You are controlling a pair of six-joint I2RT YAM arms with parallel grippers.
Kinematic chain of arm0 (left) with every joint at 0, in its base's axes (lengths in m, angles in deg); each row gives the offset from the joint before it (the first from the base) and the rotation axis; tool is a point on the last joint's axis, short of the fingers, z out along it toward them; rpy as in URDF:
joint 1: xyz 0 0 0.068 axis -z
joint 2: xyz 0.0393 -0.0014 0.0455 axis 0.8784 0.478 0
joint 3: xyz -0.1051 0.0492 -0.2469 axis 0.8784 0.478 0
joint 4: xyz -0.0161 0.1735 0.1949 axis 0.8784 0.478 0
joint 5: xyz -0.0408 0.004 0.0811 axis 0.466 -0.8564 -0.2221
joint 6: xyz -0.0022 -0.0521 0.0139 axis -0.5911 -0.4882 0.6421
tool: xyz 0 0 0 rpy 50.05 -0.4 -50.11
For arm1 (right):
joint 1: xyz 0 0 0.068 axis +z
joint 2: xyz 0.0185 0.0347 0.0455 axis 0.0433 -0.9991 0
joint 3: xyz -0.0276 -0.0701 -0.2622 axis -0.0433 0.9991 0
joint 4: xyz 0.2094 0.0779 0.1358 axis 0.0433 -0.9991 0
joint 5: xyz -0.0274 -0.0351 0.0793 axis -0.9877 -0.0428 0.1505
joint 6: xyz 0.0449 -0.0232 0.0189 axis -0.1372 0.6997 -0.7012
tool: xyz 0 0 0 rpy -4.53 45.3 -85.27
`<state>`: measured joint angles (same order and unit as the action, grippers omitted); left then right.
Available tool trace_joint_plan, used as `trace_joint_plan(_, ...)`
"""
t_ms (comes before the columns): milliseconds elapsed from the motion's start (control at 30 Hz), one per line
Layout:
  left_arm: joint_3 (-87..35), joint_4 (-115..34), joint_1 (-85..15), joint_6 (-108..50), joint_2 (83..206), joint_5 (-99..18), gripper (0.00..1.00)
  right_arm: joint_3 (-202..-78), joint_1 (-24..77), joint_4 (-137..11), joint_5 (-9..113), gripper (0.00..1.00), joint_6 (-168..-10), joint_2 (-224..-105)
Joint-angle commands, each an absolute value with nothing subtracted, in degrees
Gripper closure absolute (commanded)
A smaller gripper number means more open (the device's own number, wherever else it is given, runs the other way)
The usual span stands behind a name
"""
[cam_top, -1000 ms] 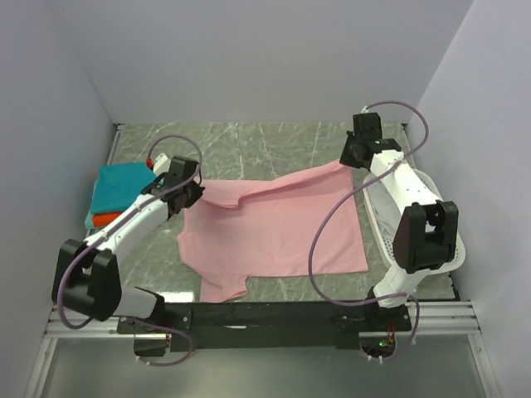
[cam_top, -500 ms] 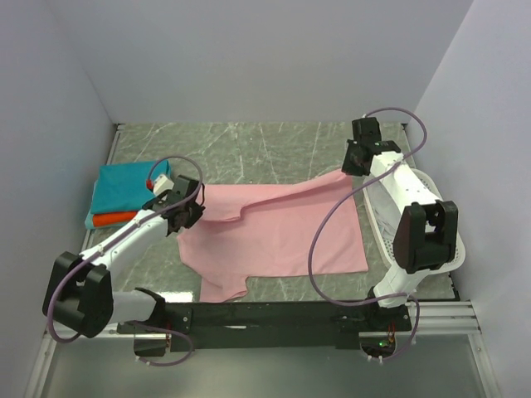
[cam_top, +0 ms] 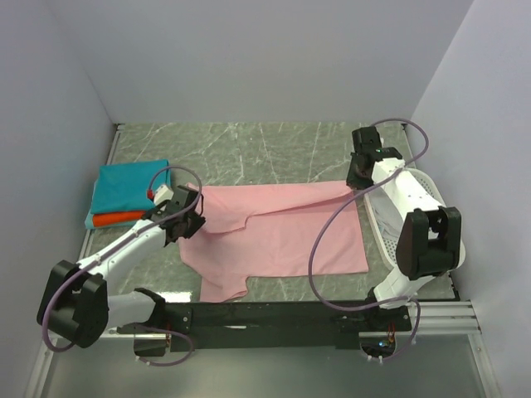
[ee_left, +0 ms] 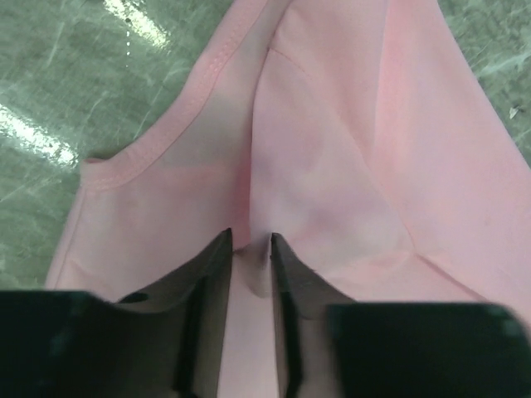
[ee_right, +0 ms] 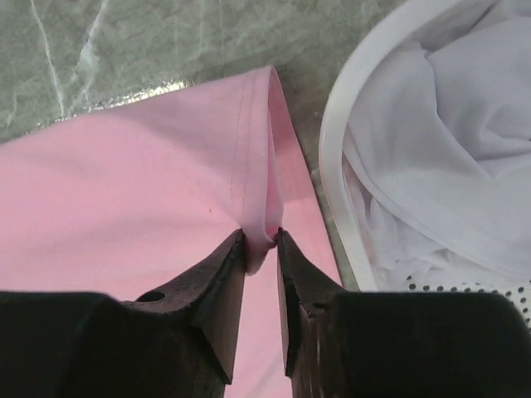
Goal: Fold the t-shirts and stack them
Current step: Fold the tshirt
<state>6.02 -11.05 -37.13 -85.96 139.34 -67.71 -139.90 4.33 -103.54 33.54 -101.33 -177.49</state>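
Note:
The light pink t-shirt point(cam_top: 282, 236) lies spread on the marble table, its far edge lifted and folded toward the front. My left gripper point(cam_top: 192, 222) is opening on the pink cloth near the collar point(ee_left: 249, 249). My right gripper point(cam_top: 355, 178) is opening on the shirt's far right hem corner point(ee_right: 264, 234). A folded teal t-shirt point(cam_top: 129, 184) lies on a folded orange-red one point(cam_top: 112, 219) at the left. White cloth point(ee_right: 448, 141) sits in the basket.
A white perforated plastic basket point(cam_top: 431, 236) stands along the right wall beside my right arm; its rim point(ee_right: 340, 149) is close to the right gripper. Grey walls close in the left, back and right. Bare marble point(cam_top: 265, 149) lies behind the shirt.
Both grippers have moved toward the front, carrying the pink shirt's far edge with them and lowering it. The fold now lies further over the shirt's body.

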Motion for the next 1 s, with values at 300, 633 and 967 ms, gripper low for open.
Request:
trace_joint_plan(300,5.14,-9.2,-36.14,-84.87,130.28,-68.68,0.1,-137.83,4.81,-101.91,38.84,0.39,-99.34,-167.46)
trace_joint_plan(633,-5.48,-14.47,-36.31,-78.1,141.86,-66.31,0.01,-137.65,10.35,-96.9,42.45,0.31,-100.12,-169.03)
trace_joint_plan(967,-16.31,-17.55,-40.09,-73.35,163.56,-60.59,0.01,-141.87,10.97,-94.43,44.65,0.3,-101.09,-182.21)
